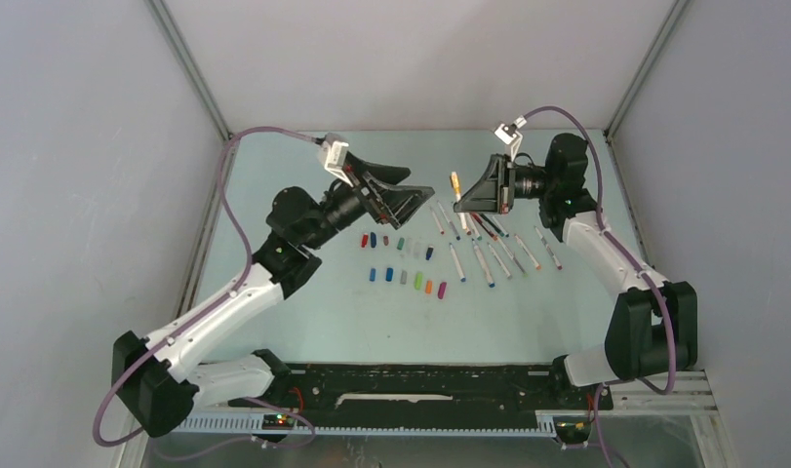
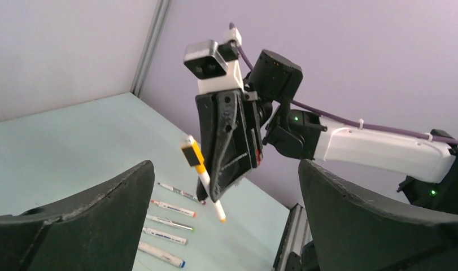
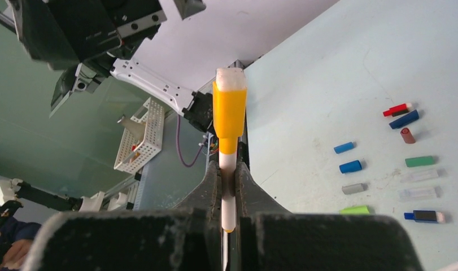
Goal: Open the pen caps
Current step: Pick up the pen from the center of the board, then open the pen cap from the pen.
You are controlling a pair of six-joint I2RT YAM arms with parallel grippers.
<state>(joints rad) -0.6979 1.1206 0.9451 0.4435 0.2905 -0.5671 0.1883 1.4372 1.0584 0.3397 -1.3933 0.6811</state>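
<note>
on the left, the left gripper [image 1: 419, 186] hangs in the air over the far middle of the pale table [image 1: 303, 327], its jaws spread wide apart with nothing between them; in its own wrist view the two dark fingers [image 2: 102, 209] stand at either edge with only open space across the gap. below and just right of it, loose caps [image 1: 373, 275] lie on the table in two rough rows, blue, red, green, grey, orange and magenta, each apart from its neighbours. a little further right, one pen [image 1: 456, 187] is lifted off the table, facing the left gripper across a small gap and touching nothing there. its yellow cap [image 3: 229, 113] is on, at the end pointing away from the grip. the right gripper [image 3: 229, 186] is clamped on the white barrel of this pen, jaws pressed close on either side, the cap sticking out well past the fingertips. beneath the right gripper and on to the right, the other pens [image 1: 483, 263] lie on the table in a loose slanted row, white barrels side by side.
</note>
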